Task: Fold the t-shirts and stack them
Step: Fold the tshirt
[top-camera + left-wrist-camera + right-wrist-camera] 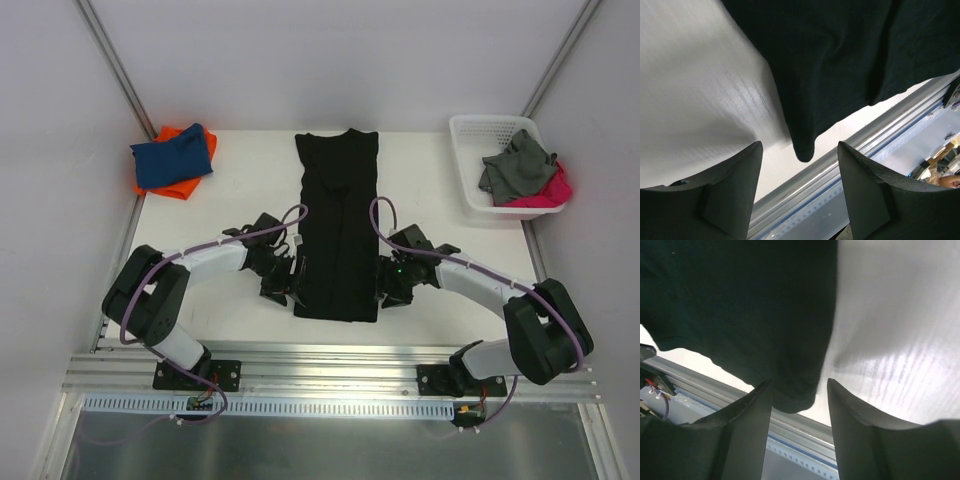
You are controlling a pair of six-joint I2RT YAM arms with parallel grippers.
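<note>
The black t-shirt (337,225) lies on the white table (230,210), folded lengthwise into a long narrow strip. My left gripper (291,281) is open beside its near left corner. In the left wrist view that corner (805,148) hangs just ahead of the open gripper (799,147), not held. My right gripper (385,287) is open at the near right corner. In the right wrist view the cloth's corner (795,400) sits between the spread fingers of the gripper (799,384), touching the left one. A blue t-shirt (172,157) lies folded on an orange one (172,189) at the far left.
A white slotted basket (468,170) stands at the far right with grey (515,165) and pink (556,190) cloth in it. The metal rail of the table's near edge (330,365) runs just below the shirt's hem.
</note>
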